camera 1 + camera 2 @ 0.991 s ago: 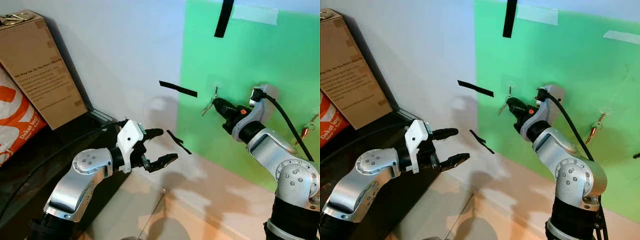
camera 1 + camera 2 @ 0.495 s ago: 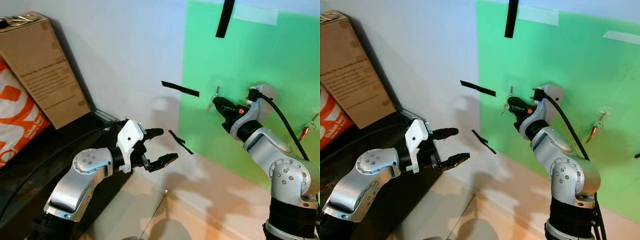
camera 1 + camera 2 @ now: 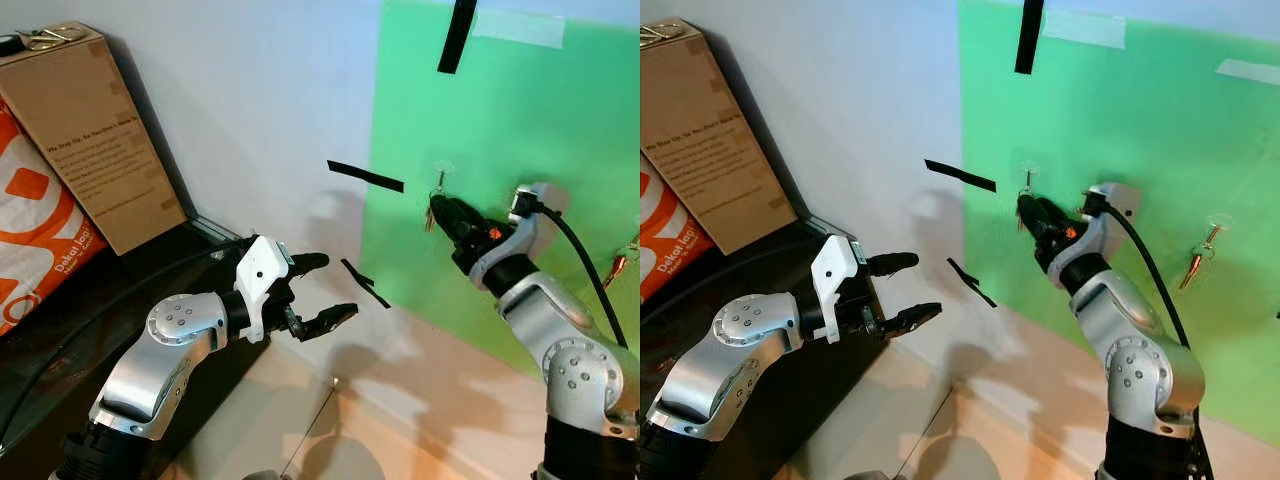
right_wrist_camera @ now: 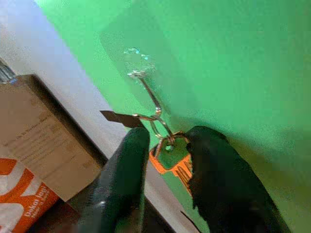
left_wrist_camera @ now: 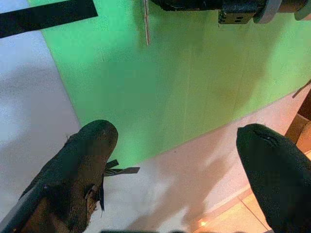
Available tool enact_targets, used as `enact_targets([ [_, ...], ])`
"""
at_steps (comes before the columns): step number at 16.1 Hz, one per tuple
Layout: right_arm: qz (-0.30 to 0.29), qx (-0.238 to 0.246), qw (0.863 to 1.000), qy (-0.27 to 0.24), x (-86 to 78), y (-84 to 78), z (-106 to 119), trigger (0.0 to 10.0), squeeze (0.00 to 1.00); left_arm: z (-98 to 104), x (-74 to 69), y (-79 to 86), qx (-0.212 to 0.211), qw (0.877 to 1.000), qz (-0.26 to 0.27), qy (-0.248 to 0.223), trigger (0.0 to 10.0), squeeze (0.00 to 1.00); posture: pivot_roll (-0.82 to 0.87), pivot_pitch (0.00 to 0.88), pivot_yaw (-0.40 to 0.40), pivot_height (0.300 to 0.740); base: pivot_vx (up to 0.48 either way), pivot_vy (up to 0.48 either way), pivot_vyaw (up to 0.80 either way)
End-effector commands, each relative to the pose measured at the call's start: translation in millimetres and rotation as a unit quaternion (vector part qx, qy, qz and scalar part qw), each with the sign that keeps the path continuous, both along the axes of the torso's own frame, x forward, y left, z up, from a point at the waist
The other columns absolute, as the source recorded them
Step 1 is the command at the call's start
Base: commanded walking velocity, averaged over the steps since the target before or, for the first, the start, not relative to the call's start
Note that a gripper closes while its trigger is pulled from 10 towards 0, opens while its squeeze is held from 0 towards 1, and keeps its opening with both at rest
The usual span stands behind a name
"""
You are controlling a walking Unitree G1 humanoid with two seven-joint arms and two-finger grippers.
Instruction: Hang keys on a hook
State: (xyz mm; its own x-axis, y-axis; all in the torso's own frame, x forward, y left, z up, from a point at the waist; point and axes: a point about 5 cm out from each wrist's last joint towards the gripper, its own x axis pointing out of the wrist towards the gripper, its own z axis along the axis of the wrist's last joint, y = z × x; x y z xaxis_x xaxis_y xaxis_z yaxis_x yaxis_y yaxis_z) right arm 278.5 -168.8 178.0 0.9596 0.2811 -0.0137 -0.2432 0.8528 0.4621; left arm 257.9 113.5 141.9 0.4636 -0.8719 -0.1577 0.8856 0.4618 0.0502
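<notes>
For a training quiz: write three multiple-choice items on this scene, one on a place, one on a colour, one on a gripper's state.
1. Where is the right gripper?
A. by the cardboard box
B. at the hook on the green sheet
C. near the floor

2. What colour is the key between its fingers?
A. orange
B. blue
C. black

3. How does the left gripper stand?
A. shut on a key
B. open, holding nothing
C. shut on tape

Answers: 1 B, its tips meet the hook; 2 A, orange in the right wrist view; 3 B, fingers spread in free air.

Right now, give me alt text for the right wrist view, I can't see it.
Between the right gripper's parted fingers, an orange key hangs on a silver ring from the thin metal wall hook on the green sheet. A brown cardboard box stands beyond.
</notes>
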Motion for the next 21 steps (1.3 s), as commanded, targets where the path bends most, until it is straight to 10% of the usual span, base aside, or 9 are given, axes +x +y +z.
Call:
enact_targets([
  [1,-0.036,0.016,0.998,-0.059,0.1,-13.9,15,10.0,1.0,2,2.5,0.9,0.001,1.0,0.003,-0.001,10.0,0.0,-0.04,0.0,0.096,0.74,0.0,0.0,0.0],
  [13,0.006,0.061,0.992,-0.114,-23.6,-13.6,-4,10.0,1.0,2,1.5,2.1,-0.043,0.998,0.038,0.01,10.0,0.0,-0.05,0.0,0.101,0.74,0.0,0.0,0.0],
  [19,-0.032,-0.108,0.993,-0.035,-39.7,-16.8,-43,10.0,1.0,-22,6.2,20.2,0.012,0.987,0.159,0.006,10.0,0.0,-0.06,0.0,0.098,0.74,0.0,0.0,0.0],
  [21,-0.027,-0.182,0.981,0.067,-40.4,-19.3,-70,10.0,1.0,-32,8.5,25.7,0.035,0.978,0.206,0.005,10.0,0.0,-0.06,0.0,0.097,0.74,0.0,0.0,0.0],
])
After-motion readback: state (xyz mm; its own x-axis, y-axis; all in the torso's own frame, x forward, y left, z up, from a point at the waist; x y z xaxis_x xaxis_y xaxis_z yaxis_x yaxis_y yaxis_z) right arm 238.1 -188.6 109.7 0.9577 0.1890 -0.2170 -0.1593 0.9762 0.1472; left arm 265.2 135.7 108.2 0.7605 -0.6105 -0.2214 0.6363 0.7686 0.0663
